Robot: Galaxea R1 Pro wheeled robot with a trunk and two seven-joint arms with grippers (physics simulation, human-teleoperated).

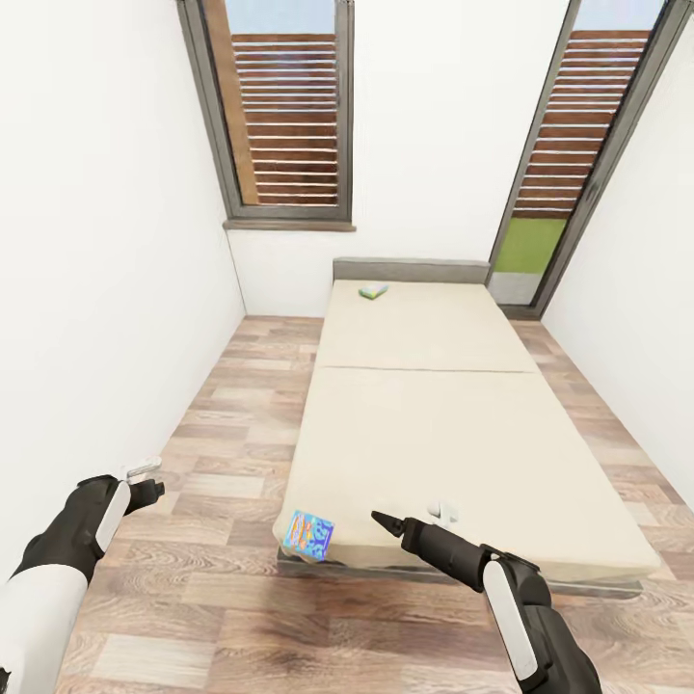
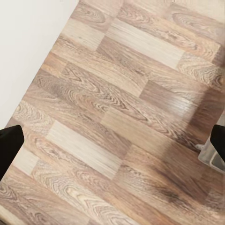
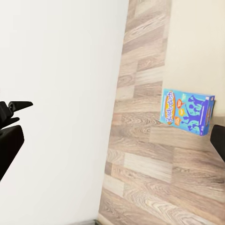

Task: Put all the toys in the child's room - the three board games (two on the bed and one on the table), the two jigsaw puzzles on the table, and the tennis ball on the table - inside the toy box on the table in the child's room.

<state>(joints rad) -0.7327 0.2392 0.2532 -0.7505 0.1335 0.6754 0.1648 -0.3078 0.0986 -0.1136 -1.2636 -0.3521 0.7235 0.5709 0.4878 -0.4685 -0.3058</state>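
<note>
A blue board game lies at the near left corner of the bed, partly hanging over the edge. It also appears in the right wrist view as a blue box with orange print. A white-green board game rests at the bed's far end by the headboard. My right gripper hovers open over the near edge of the mattress, just right of the blue box, nothing between its fingers. My left gripper hangs open over the wood floor, left of the bed, fingers spread wide.
A white wall runs close along the left, leaving a strip of wood floor between it and the bed. Two tall windows stand in the far wall. More floor lies right of the bed.
</note>
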